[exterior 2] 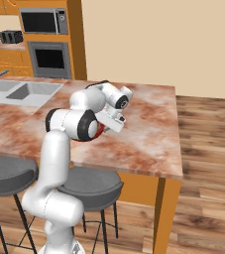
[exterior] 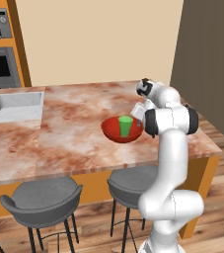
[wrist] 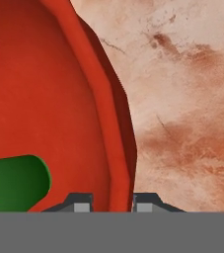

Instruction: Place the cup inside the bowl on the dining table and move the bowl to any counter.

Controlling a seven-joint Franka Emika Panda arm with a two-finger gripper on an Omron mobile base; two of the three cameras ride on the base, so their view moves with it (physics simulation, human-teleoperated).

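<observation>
You have the cup (exterior: 126, 126) standing upright inside the bowl (exterior: 114, 132), a little toward the bowl's arm-side wall. The bowl sits on the dining table (exterior: 74, 133), near the edge above the stools (exterior: 44, 197), and well away from the inset sink (exterior: 15, 105) at the table's far left.

The bowl is wide, shallow, glossy and red, with a thick rolled rim. The cup is a plain bright-green tumbler without a handle, tapering downward, far smaller than the bowl.

Your gripper (wrist: 112, 203) is at the bowl's rim on the side nearest the arm. In the hand view, one fingertip (wrist: 82, 202) sits inside the bowl and the other outside it, with the red wall running straight between them; the jaws are narrowed onto that wall and look closed on it. The cup lies just inside the bowl from the inner fingertip, close to it but apart. In the right base view the arm's own links cover most of the bowl, leaving only a red sliver beside the elbow.
</observation>
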